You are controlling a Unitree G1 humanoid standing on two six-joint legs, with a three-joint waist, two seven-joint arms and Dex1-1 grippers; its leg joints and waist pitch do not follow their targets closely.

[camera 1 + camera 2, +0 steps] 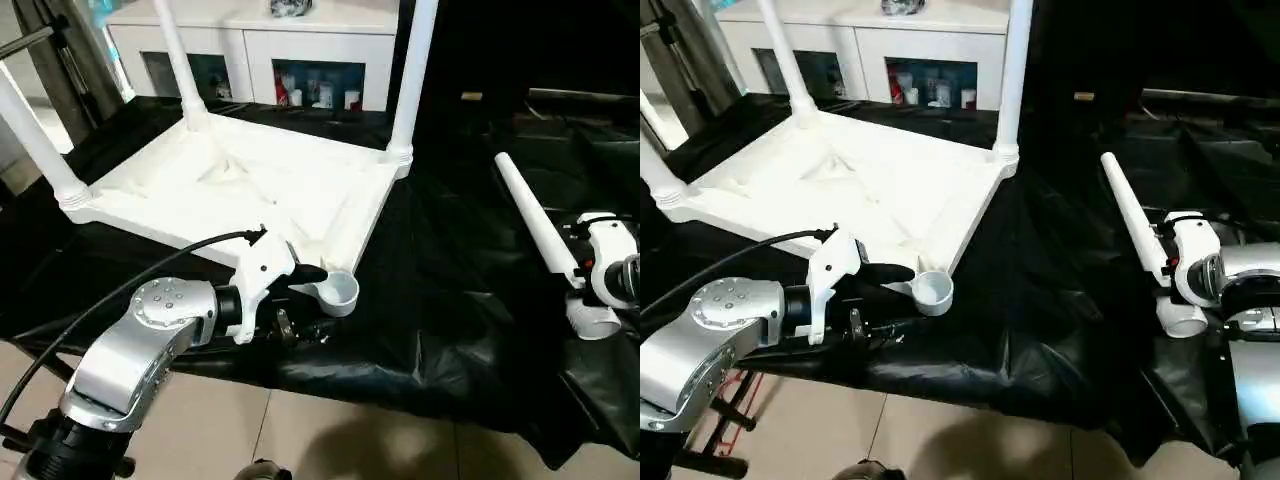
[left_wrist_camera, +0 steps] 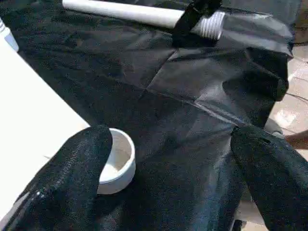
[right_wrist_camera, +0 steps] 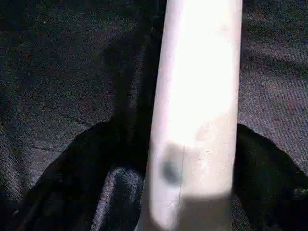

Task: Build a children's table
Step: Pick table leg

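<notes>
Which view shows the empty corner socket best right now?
The left wrist view: the empty corner socket sits close, its open mouth and inside visible, beside one finger of the open left gripper. Both eye views show it smaller, at the tabletop's near corner. The right wrist view shows the loose leg instead.

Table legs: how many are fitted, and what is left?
Three legs stand in the corner sockets of the upturned top. The fourth leg lies on the black sheet between the right gripper's fingers, the jaws around it. The near socket is empty, the open left gripper beside it. Left: fit that leg.
</notes>
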